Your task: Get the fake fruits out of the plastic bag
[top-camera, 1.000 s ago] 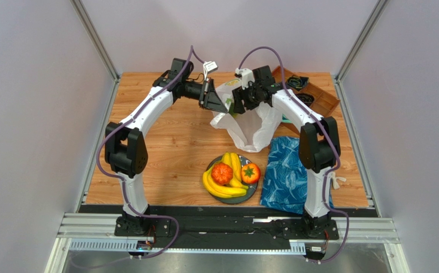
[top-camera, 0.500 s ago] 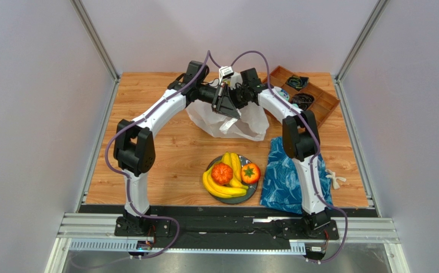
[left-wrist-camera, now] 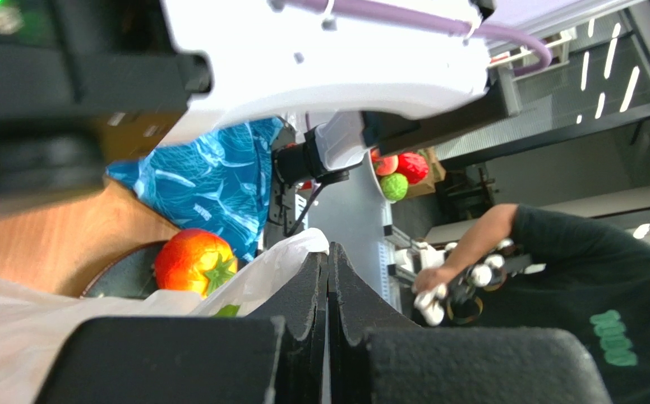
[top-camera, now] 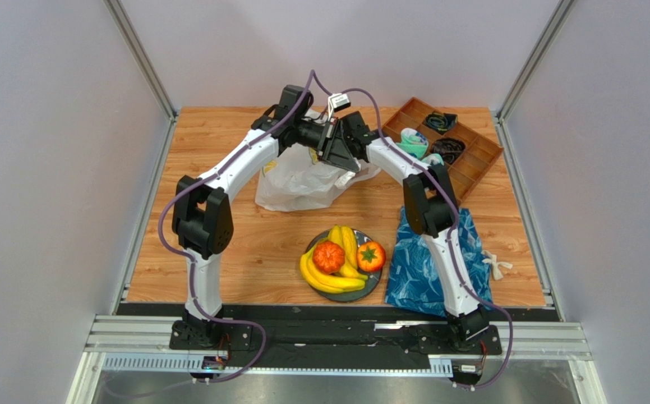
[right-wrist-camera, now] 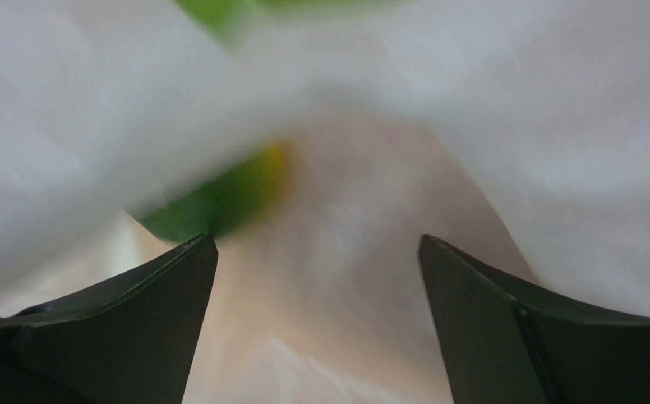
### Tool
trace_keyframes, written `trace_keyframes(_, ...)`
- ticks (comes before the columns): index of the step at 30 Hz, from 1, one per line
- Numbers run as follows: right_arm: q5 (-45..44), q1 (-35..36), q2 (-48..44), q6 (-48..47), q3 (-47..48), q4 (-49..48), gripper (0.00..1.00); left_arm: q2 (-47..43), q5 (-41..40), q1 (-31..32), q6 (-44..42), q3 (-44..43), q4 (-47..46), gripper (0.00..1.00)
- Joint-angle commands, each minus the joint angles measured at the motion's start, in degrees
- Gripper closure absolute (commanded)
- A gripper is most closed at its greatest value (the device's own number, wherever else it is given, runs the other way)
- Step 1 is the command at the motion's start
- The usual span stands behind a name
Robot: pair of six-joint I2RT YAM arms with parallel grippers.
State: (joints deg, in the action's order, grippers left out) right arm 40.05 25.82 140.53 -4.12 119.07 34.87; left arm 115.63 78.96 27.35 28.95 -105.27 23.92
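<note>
Wood-grain tabletop fills the space between grey walls, with both arms reaching to its far half, where their wrists meet over the upper right edge of the plastic bag (top-camera: 299, 183). That bag lies crumpled and white on the boards, well apart from the dark plate (top-camera: 374, 289) nearer the arm bases. On the plate sit a yellow banana bunch (top-camera: 336, 276), an orange ribbed fruit (top-camera: 329, 257) and a red-orange fruit with a green stem (top-camera: 371, 256). A blue patterned cloth (top-camera: 425, 257) lies just beside the plate on its right, and a wooden compartment tray (top-camera: 471, 160) sits at the far right corner.

Seen from its own wrist, the left gripper (left-wrist-camera: 327, 252) has its fingers pressed together, the bag's thin film rising along their left side to the tips and apparently pinched there.

The right gripper (right-wrist-camera: 315, 244) has its fingers wide apart, pushed into the bag, white film all around them. A blurred greenish piece (right-wrist-camera: 218, 202) lies just beyond the tip of the finger at the left of that view, not between the fingers.
</note>
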Motion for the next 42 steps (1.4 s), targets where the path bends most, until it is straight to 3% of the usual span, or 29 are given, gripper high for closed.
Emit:
trace_keyframes(1, -13.4, -7.5, -13.7, 1.6, -15.3, 0.5, 0.03, -2.5, 0.8, 0.2, -4.2, -1.9, 3.2, 1.0)
trace_keyframes(7, -22.4, -21.9, -39.9, -1.6, -44.4, 5.5, 0.04, -5.2, -1.1, 0.2, -18.9, -0.5, 18.6, 1.0)
trace_keyframes(9, -22.8, -22.5, -45.8, -4.4, -52.2, 10.4, 0.04, -8.0, -1.5, 0.2, -20.8, 2.6, 20.1, 1.0)
trace_keyframes(12, -18.4, -19.0, -53.6, -5.0, -55.9, 9.6, 0.04, -11.4, -2.3, 0.2, -22.0, 6.7, 20.1, 1.0)
trace_keyframes(16, -15.2, -10.1, -49.1, -2.8, -50.4, 4.2, 0.04, -9.8, -5.5, 0.2, -26.1, 6.8, 23.3, 1.0)
trace_keyframes(19, -13.2, -6.7, -42.5, -2.3, -45.2, 2.0, 0.06, -7.1, -13.7, 0.2, -34.5, 3.9, 31.4, 1.0)
trace_keyframes(26, -14.8, -5.7, -37.5, -1.4, -37.2, 0.2, 0.09, -7.2, -25.3, -5.5, -40.7, -0.4, 37.5, 1.0)
trace_keyframes(31, -10.8, -5.8, -35.9, 1.2, -35.5, -2.8, 0.12, -7.3, -24.4, -11.5, -51.2, -4.4, 46.2, 1.0)
trace_keyframes(34, -9.4, -5.5, -32.0, 3.0, -30.6, -3.2, 0.16, -0.3, -21.4, -11.9, -66.5, -15.2, 66.3, 1.0)
trace_keyframes(35, -9.3, -5.3, -30.5, 3.2, -27.1, -2.7, 0.18, 1.0, -21.8, -11.9, -67.2, -15.7, 72.3, 1.0)
trace_keyframes(42, -5.9, -2.2, -24.0, 3.8, -19.2, -0.9, 0.31, -1.4, -26.5, -10.3, -70.3, -14.1, 72.3, 1.0)
